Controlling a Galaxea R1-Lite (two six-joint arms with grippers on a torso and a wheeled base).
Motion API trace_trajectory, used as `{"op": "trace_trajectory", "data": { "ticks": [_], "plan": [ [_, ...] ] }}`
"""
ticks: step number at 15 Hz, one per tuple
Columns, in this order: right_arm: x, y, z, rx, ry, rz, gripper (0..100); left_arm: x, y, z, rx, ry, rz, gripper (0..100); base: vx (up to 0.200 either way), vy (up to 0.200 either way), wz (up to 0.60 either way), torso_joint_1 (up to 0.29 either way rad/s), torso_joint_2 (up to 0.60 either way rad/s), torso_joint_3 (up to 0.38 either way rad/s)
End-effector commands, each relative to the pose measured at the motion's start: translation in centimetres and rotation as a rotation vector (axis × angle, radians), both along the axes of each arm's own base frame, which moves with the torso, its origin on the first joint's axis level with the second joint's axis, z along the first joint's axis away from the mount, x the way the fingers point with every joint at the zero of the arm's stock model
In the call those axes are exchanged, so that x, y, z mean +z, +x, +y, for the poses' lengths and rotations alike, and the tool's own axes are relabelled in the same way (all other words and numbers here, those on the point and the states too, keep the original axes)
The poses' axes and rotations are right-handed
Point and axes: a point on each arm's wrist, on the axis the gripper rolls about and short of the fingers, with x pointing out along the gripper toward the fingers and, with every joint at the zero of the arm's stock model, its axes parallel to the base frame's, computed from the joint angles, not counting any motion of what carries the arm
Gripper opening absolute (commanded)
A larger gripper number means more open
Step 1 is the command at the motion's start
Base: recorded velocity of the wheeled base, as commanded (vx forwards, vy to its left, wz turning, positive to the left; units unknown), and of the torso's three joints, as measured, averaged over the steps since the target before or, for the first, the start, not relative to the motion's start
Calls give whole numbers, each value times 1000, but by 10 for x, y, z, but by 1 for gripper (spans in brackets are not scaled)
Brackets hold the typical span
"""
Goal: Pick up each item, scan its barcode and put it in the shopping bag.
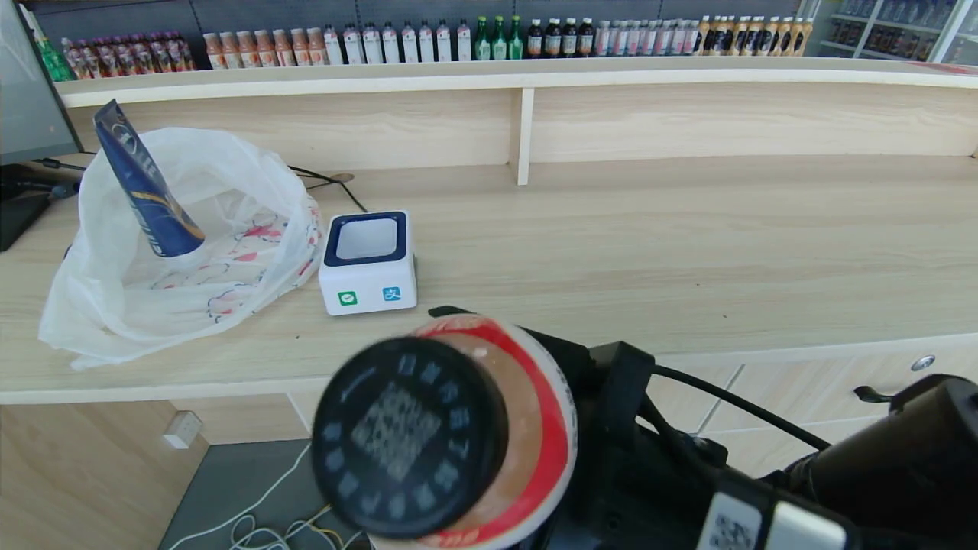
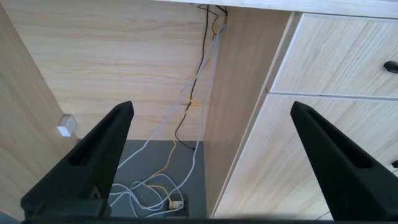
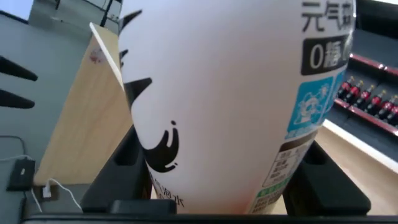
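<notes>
While right gripper (image 3: pixel 221 180) clasps the bottle (image 3: pixel 236 81), left gripper (image 2: pixel 208 155) gapes — below counter (image 1: pixel 611 252).

Matt pale-wood counter (image 1: pixel 649 252); bag (image 1: pixel 114 305) at nine o'clock of thin crinkled translucent plastic; scanner (image 1: pixel 369 263) smooth glossy plastic; bottle (image 1: pixel 451 435) label glossy

The robot's right arm (image 1: pixel 879 458), cased in matte black, carries a thin black cable (image 1: pixel 733 401) looping along its wrist and white labels (image 1: pixel 737 527), one with a square code. The left gripper (image 2: pixel 211 109) has two broad, wedge-shaped black fingers (image 2: pixel 93 168).
</notes>
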Motion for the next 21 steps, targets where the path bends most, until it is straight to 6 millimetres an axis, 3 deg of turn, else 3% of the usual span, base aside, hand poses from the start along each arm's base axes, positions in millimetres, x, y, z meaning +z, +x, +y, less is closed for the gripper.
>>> {"op": "trace_trajectory", "data": {
  "ticks": [1, 5, 11, 13, 18, 21],
  "plan": [
    [1, 5, 7, -18, 36, 56, 0, 0, 0, 0, 1, -1, 1, 100, 0, 0, 0, 0, 0, 0],
    [-2, 22, 0, -112, 154, 305, 0, 0, 0, 0, 1, -1, 1, 100, 0, 0, 0, 0, 0, 0],
    [2, 74, -39, -249, 291, 418, 0, 0, 0, 0, 1, -1, 1, 100, 0, 0, 0, 0, 0, 0],
    [3, 97, -63, -348, 324, 412, 0, 0, 0, 0, 1, 1, 0, 100, 0, 0, 0, 0, 0, 0],
    [7, 113, -84, -406, 387, 429, 0, 0, 0, 0, 1, -4, 1, 100, 0, 0, 0, 0, 0, 0],
    [13, 118, -85, -400, 418, 425, 0, 0, 0, 0, 1, -4, 0, 100, 0, 67, 0, -1, -1, -1]
  ]
}}
